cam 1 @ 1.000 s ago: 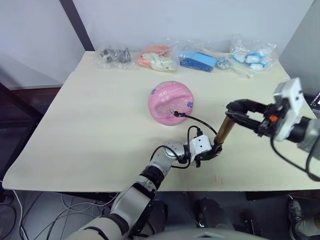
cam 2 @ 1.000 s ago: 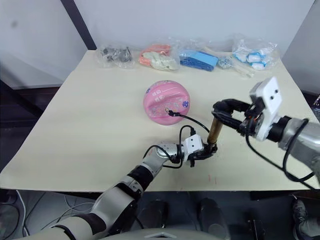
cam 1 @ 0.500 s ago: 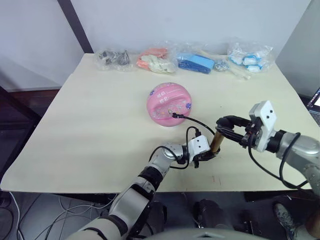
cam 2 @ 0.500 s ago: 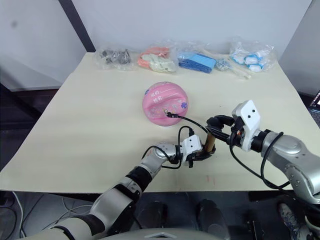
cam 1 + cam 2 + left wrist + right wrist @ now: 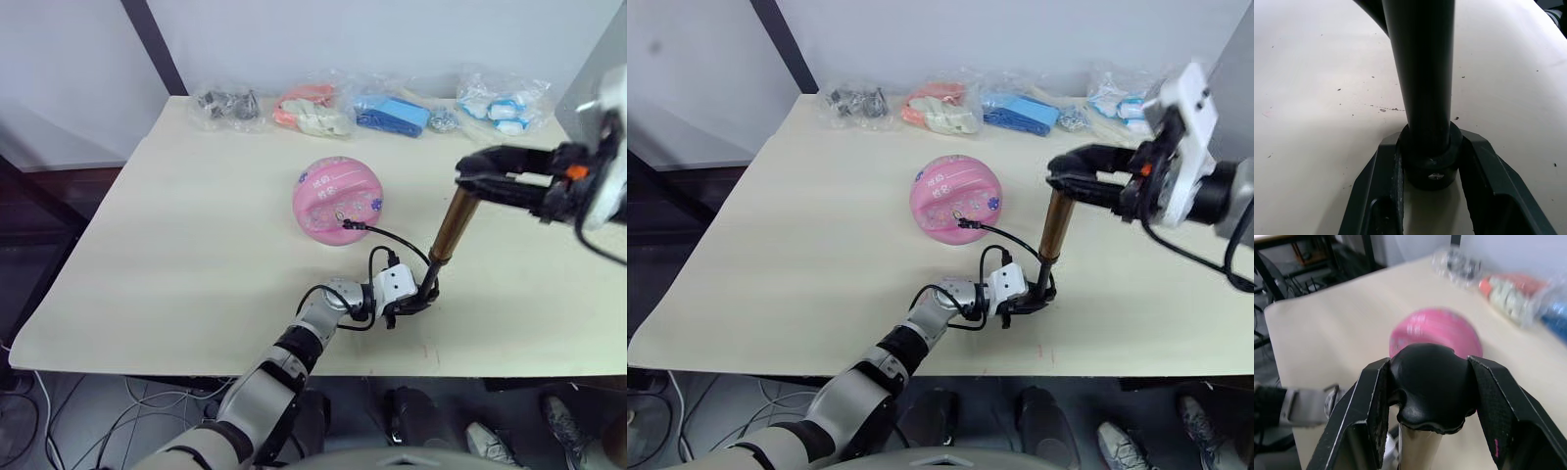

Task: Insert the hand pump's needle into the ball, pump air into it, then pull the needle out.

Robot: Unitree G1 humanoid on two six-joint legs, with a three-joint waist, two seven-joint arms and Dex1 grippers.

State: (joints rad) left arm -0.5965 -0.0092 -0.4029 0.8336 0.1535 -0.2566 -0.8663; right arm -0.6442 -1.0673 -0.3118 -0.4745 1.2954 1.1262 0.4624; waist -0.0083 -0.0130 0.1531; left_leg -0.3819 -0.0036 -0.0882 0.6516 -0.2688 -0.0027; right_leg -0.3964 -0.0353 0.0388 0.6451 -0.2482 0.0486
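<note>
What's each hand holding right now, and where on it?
Both grip the hand pump: left hand clamps its black base, right hand its T-handle.

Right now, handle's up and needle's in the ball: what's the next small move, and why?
Probably press the right gripper straight down. It is shut on the black T-handle, and the hand pump is drawn out tall. The left gripper pins its end cap to the table; the hose reaches the ball.

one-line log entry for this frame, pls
phase: pumping, handle raised | left gripper: clamps hand pump base | right gripper: grips T-handle | needle in ball
</note>
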